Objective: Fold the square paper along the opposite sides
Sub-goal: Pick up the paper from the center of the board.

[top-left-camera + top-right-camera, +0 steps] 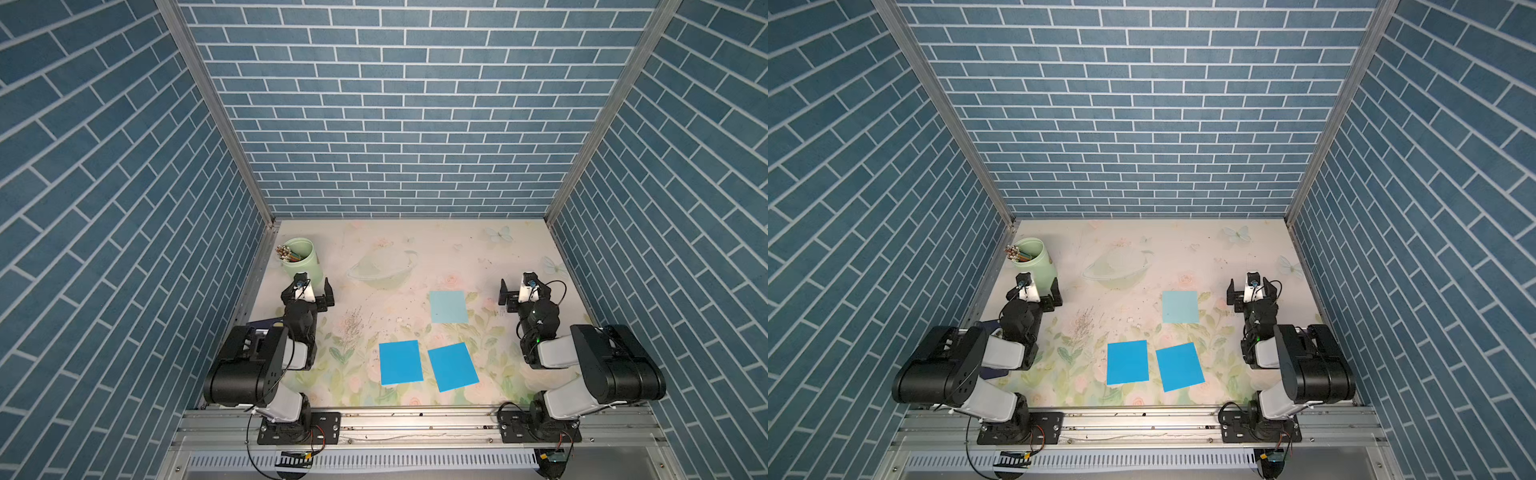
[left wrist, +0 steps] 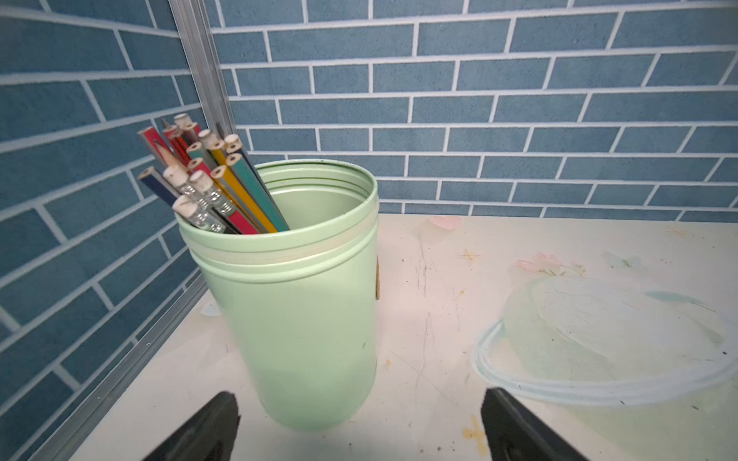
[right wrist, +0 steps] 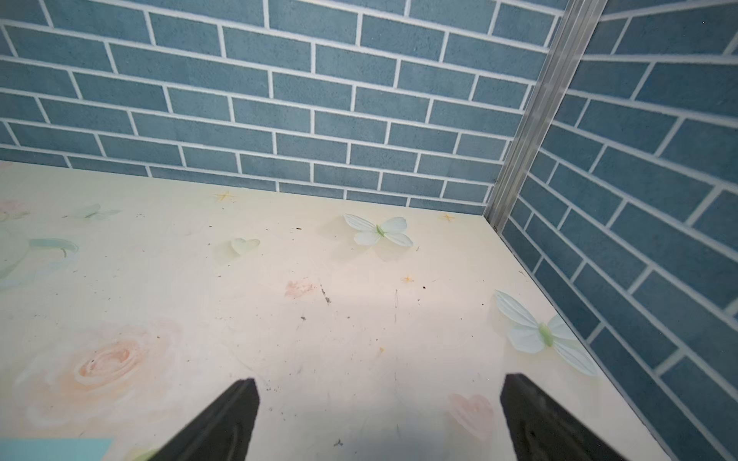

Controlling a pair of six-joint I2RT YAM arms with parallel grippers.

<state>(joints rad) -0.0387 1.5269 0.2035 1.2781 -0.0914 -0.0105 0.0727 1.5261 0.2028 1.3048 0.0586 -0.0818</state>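
Three blue paper sheets lie flat on the flowered tabletop in both top views. A pale blue sheet (image 1: 448,306) (image 1: 1180,306) lies mid-right. Two bright blue sheets (image 1: 400,362) (image 1: 453,366) lie side by side near the front edge, the right one turned slightly. A corner of the pale sheet (image 3: 52,449) shows in the right wrist view. My left gripper (image 1: 307,287) (image 2: 361,399) is open at the left, just short of a green cup. My right gripper (image 1: 524,287) (image 3: 381,381) is open at the right, over bare table beside the pale sheet. Neither holds anything.
A mint green cup (image 1: 301,257) (image 2: 303,319) with several pencils (image 2: 199,175) stands in the back left corner, right in front of my left gripper. A dark flat object (image 1: 266,324) lies partly under the left arm. Blue brick walls close three sides.
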